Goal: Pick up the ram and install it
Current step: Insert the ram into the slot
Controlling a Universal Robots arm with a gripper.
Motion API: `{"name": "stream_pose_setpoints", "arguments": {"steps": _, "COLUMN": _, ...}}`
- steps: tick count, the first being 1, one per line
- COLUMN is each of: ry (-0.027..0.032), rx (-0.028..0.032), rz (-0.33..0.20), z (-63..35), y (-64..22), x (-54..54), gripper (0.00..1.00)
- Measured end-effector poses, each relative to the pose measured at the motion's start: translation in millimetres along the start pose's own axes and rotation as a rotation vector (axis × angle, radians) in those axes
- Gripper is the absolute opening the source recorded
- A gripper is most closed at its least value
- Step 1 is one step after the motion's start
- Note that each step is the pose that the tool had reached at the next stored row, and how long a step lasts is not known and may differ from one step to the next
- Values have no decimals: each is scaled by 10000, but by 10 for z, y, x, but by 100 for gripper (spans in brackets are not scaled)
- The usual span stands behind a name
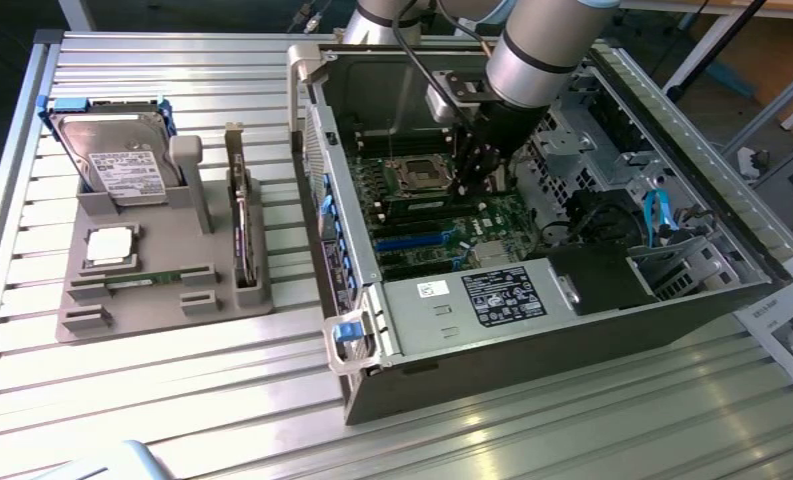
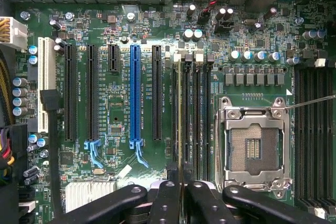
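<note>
Black jaws are nearly closed, pinching the thin ram (image 2: 181, 114) on its edge at the slots (image 2: 196, 119) inside the computer case (image 1: 530, 365).

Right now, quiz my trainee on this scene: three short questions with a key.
1. True or false: the socket holds a chip.
2. The jaws are shut on: A) hard drive, B) ram, C) expansion card?
3. Fill in: the grey holder stands on the exterior view's ____ of the case.
Key: 1 false, the socket is empty; 2 B; 3 left.
</note>
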State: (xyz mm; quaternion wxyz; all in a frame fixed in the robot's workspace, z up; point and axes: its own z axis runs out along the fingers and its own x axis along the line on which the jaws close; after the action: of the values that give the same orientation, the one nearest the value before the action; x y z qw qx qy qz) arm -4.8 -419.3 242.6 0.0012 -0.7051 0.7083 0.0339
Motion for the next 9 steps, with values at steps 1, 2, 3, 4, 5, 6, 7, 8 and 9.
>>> {"name": "stream_pose_setpoints", "arguments": {"steps": 1, "ry": 1, "rx": 0, "rz": 1, "z": 0, "y": 0, "x": 0, "gripper": 12}}
{"name": "stream_pose_setpoints", "arguments": {"steps": 2, "ry": 1, "rx": 0, "rz": 0, "z": 0, "y": 0, "x": 0, "gripper": 12}}
{"name": "stream_pose_setpoints", "arguments": {"steps": 3, "ry": 0, "rx": 0, "rz": 0, "z": 1, "y": 0, "x": 0, "gripper": 12}}
{"name": "stream_pose_setpoints", "arguments": {"steps": 4, "ry": 0, "rx": 1, "rz": 0, "z": 4, "y": 0, "x": -1, "gripper": 12}}
{"name": "stream_pose_setpoints", "arguments": {"steps": 5, "ry": 0, "rx": 0, "rz": 0, "z": 8, "y": 0, "x": 0, "gripper": 12}}
{"name": "stream_pose_setpoints", "arguments": {"steps": 6, "ry": 2, "rx": 0, "rz": 0, "z": 8, "y": 0, "x": 0, "gripper": 12}}
{"name": "stream_pose_setpoints", "arguments": {"steps": 7, "ry": 3, "rx": 0, "rz": 0, "z": 10, "y": 0, "x": 1, "gripper": 12}}
{"name": "stream_pose_setpoints", "arguments": {"steps": 8, "ry": 2, "rx": 0, "rz": 1, "z": 10, "y": 0, "x": 1, "gripper": 12}}
{"name": "stream_pose_setpoints", "arguments": {"steps": 9, "ry": 1, "rx": 0, "rz": 0, "z": 11, "y": 0, "x": 1, "gripper": 12}}
